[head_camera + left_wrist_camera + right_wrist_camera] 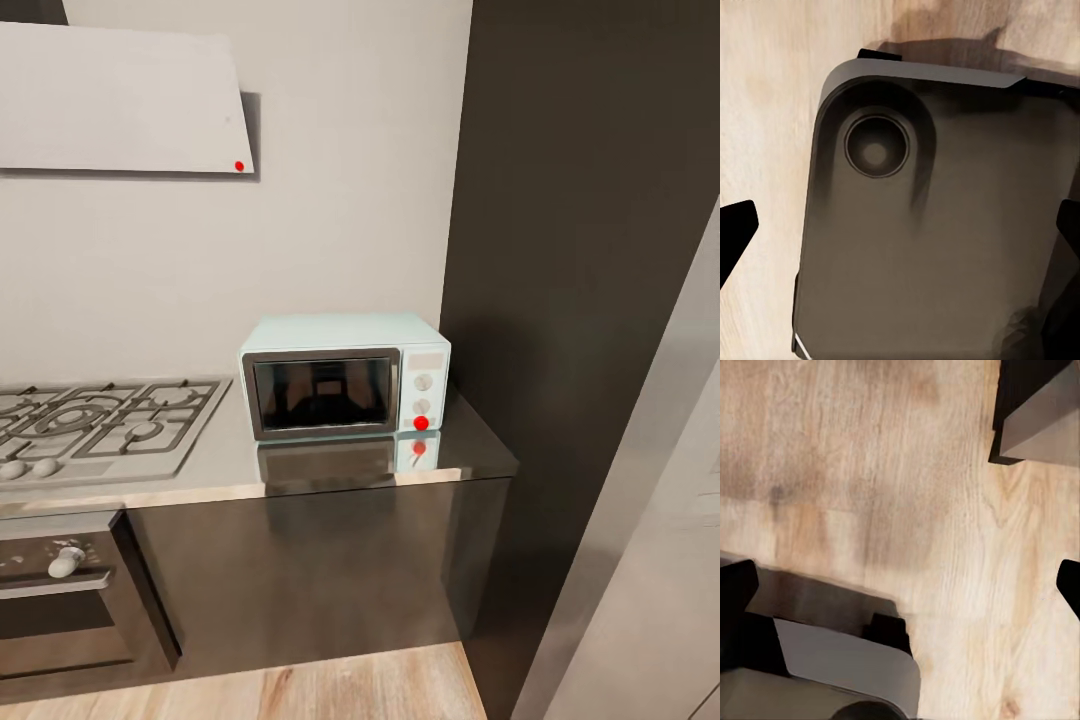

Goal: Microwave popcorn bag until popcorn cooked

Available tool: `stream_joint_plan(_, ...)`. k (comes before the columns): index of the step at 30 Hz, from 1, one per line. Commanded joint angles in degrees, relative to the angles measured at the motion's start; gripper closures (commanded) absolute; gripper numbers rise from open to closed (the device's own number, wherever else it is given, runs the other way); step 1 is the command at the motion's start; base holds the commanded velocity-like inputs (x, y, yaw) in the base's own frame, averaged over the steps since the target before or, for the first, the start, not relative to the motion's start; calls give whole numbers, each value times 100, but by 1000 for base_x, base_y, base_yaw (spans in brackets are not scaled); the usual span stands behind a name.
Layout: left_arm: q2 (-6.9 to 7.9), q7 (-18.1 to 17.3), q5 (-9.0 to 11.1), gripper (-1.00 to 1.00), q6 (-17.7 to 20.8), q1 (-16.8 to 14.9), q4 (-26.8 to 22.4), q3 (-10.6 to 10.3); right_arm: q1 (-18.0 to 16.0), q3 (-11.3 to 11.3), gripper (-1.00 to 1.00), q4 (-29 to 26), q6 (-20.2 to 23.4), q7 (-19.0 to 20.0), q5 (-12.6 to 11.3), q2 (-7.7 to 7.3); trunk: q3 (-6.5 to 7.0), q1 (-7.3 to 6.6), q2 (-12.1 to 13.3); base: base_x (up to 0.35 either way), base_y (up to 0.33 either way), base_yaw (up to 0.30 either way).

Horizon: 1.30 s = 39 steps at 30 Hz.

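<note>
Sitting shut, microwave (345, 376) on countertop (230, 470), unlabelled.

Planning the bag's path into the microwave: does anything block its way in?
Yes. The microwave on the countertop has its dark glass door shut across the front. Nothing else stands before it.

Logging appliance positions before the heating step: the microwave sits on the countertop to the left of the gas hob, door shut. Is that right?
Not quite. In the head view the microwave sits on the countertop to the right of the gas hob, not the left. Its door is shut, as you said.
</note>
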Motion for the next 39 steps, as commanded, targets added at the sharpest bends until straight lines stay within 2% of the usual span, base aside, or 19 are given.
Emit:
stream_joint_plan(1,-1,4,38,-100,-13,-1,-2,0,2,-2,-100,-362,242,13,48,0,-7,0,-3,0,0,0)
stream_joint_plan(5,-4,3,38,-100,-13,-1,-2,0,-94,5,-100,-2032,1397,148,9,41,-7,0,-3,0,0,0)
stream_joint_plan(6,-4,3,38,-100,-13,-1,-2,0,-187,6,-100,-2299,1601,219,11,160,-7,0,-3,0,0,0)
stream_joint_plan(7,-2,3,38,-100,-13,-1,-2,-3,-441,6,-100,-2577,1963,276,21,421,-7,0,-3,0,0,0)
stream_joint_plan(9,-1,3,38,-100,-13,-1,-2,-7,-850,5,-100,-2691,2328,296,22,605,-7,0,-3,0,0,0)
stream_joint_plan(12,-1,3,38,-100,-13,-1,-2,-9,-1515,-10,-100,-2734,2632,297,5,662,-7,0,-3,0,0,0)
stream_joint_plan(13,-5,3,36,-100,-14,-1,-2,-4,-1886,-20,-100,-2737,2814,291,-2,679,-7,0,-3,0,0,0)
stream_joint_plan(18,-5,3,38,-100,-13,-1,-2,-5,-2771,-50,-100,-2740,3168,275,-15,805,-7,0,-3,0,0,0)
stream_joint_plan(24,7,4,38,-100,-17,-1,-2,-1,-3477,-55,-100,-2734,3320,238,-8,886,-7,0,-3,0,0,0)
stream_joint_plan(30,8,6,38,-100,-13,-1,-2,0,-4378,-90,-100,-2736,3756,225,-9,913,-7,0,-3,0,0,0)
stream_joint_plan(35,8,4,38,-100,-13,-1,-2,0,-4878,-99,-100,-2732,3805,220,-14,929,-7,0,-3,0,0,0)
stream_joint_plan(37,8,4,38,-100,-13,-1,-2,-3,-4950,-101,-100,-2731,3752,217,-14,940,-7,0,-3,0,0,0)
stream_joint_plan(39,8,3,38,-100,-13,-1,-2,-7,-4984,-164,-100,-2708,3519,216,-14,981,-7,0,-3,0,0,0)
